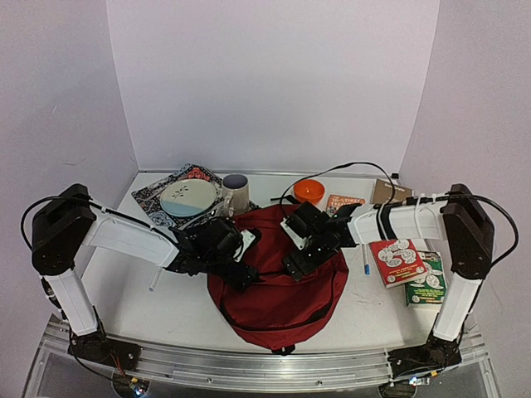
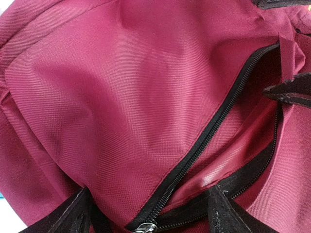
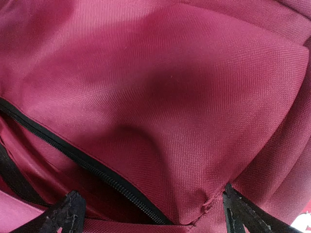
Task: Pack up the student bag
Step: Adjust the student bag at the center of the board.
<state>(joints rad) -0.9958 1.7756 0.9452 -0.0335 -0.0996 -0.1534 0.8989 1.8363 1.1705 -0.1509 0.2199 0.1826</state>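
Note:
The student bag (image 1: 278, 290) is a dark red backpack lying flat in the middle of the table. Its black zip (image 2: 214, 128) is partly open and shows a shiny red inside. My left gripper (image 1: 241, 272) rests on the bag's left upper part. Its jaws are wide open, with the silver zip slider (image 2: 143, 227) between the fingers (image 2: 73, 216). My right gripper (image 1: 297, 264) rests on the bag's upper middle. It is wide open in the right wrist view (image 3: 153, 213), with one finger (image 3: 240, 213) pressing into the fabric beside the zip (image 3: 97, 170). Its fingertips also show in the left wrist view (image 2: 291, 92).
Behind the bag stand a patterned book with a pale plate (image 1: 189, 197), a cup (image 1: 236, 192), an orange bowl (image 1: 309, 191), a small orange book (image 1: 344, 203) and a brown card (image 1: 390, 192). A red book (image 1: 398, 261), a green book (image 1: 427, 282) and a pen (image 1: 366, 264) lie right.

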